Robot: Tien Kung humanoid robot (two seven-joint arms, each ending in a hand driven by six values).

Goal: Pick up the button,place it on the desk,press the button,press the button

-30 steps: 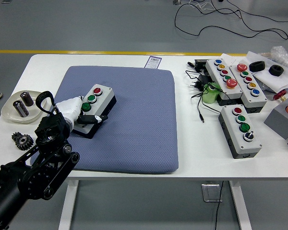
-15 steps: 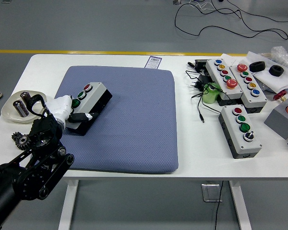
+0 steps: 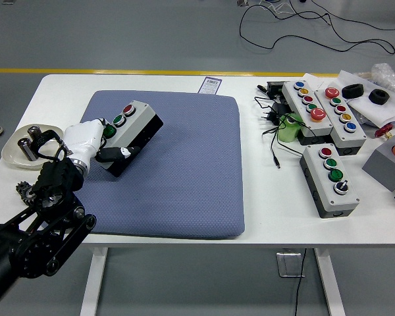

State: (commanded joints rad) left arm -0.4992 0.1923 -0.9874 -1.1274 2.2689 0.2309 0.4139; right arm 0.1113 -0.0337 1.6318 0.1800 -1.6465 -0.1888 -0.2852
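The button box (image 3: 130, 133), grey with a red and two green buttons, sits tilted over the left part of the blue pad (image 3: 184, 171) on the white worktop (image 3: 263, 197). The left hand (image 3: 95, 141) grips its near-left end, black fingers curled around the box, one finger (image 3: 118, 154) along its side. A dish (image 3: 16, 153) lies just left.

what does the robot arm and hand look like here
Only the left arm shows: black, built of chunky jointed segments with round bolted joint housings. A black cable loops near the wrist. The left hand has a white glossy shell with dark fingers.
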